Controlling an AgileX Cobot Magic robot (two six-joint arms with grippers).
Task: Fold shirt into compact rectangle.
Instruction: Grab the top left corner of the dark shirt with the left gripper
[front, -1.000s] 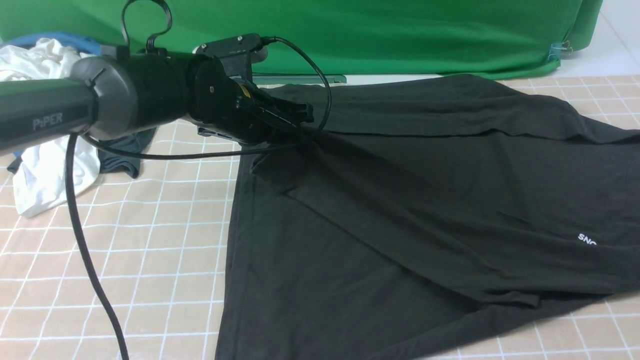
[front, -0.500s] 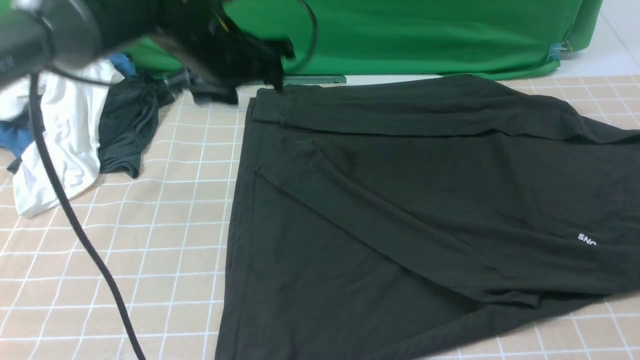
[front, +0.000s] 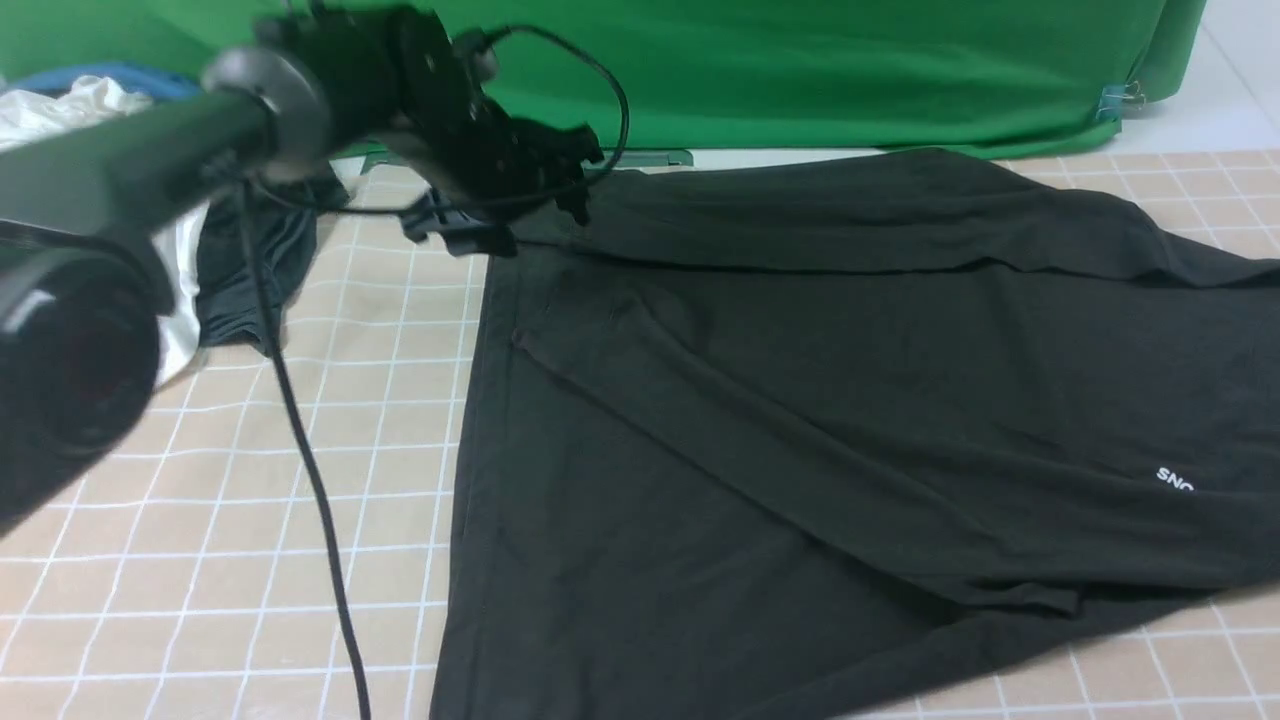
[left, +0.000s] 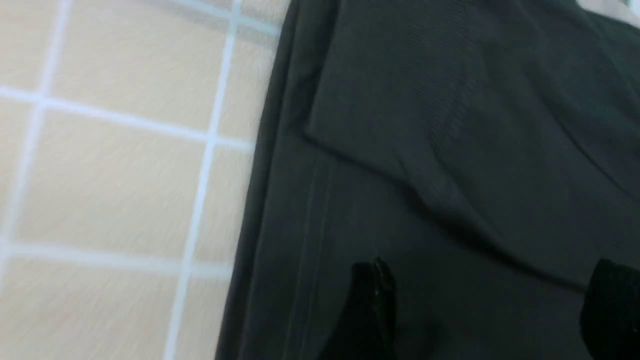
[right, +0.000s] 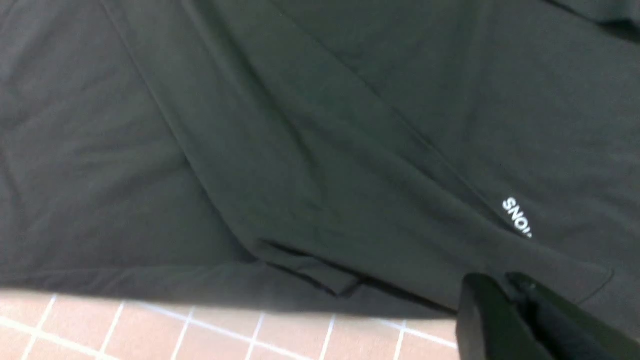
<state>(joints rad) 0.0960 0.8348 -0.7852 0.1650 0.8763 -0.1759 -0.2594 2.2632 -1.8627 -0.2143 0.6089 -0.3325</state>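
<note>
A: What fills the scene?

B: A counter (front: 250, 500) under a beige checked cover, with a green curtain (front: 850, 70) behind it; the black shirt (front: 800, 400) lies spread over the middle and right of it, creased in long diagonal folds.

A: And beside the shirt?

B: At the far left, a white garment (front: 50, 105) and a smaller dark garment (front: 250, 270), both apart from the shirt.

A: The end effectors?

B: The left end effector (front: 565, 175) hovers above the shirt's far left corner, released; its fingers (left: 372, 300) stand wide apart. The right end effector (right: 500, 282) is clenched over the shirt's near edge; whether it pinches cloth, I cannot tell.

A: Any print?

B: White letters (front: 1174, 480), "SNO", near the right edge.
</note>
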